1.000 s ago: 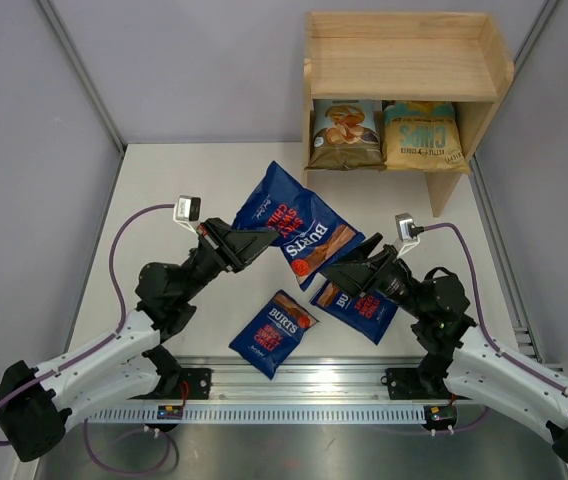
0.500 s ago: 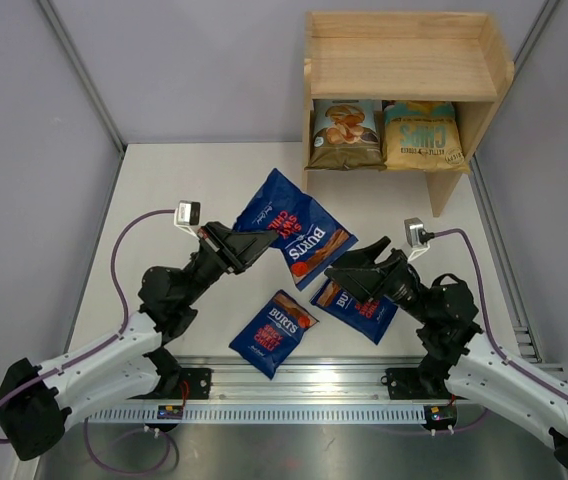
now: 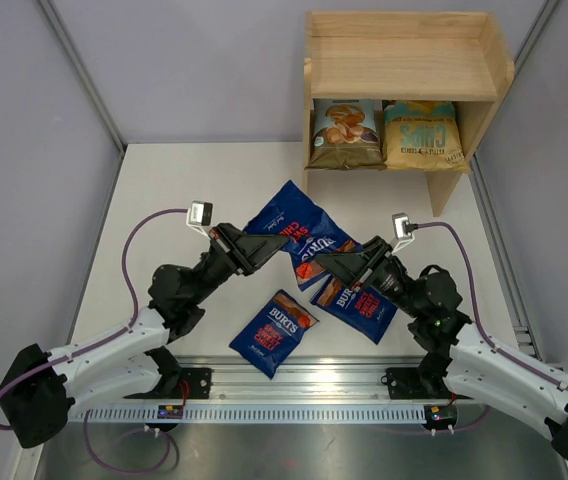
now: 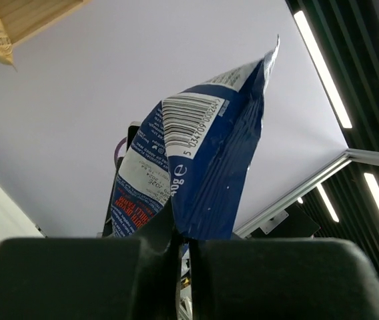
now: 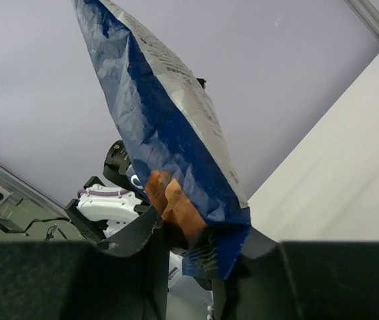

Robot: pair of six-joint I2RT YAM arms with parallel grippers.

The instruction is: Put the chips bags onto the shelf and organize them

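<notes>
while lifted off the pale desk (image 3: 164, 200), pinched from one side: small dark blue "burts" crisp packet with red-orange lettering (image 3: 299, 230), tilted in the air between the two arms. left claw (image 3: 278, 244) nipped tight on its near-left edge, barcode panel showing in the left wrist view. right claw (image 3: 318, 263) closing on its lower right corner, just below an orange patch of the print. flat on the desk underneath: second small dark blue packet (image 3: 274, 333) near the front edge, third small dark blue packet (image 3: 359, 308) partly under the right arm, the two apart from each other. well behind, against the far right corner, light natural-wood two-tier shelf (image 3: 404, 60); upright and side by side on its lower tier, larger pale blue bag with brown base (image 3: 345, 133) to the left, larger golden-yellow bag (image 3: 422, 135) to the right.
</notes>
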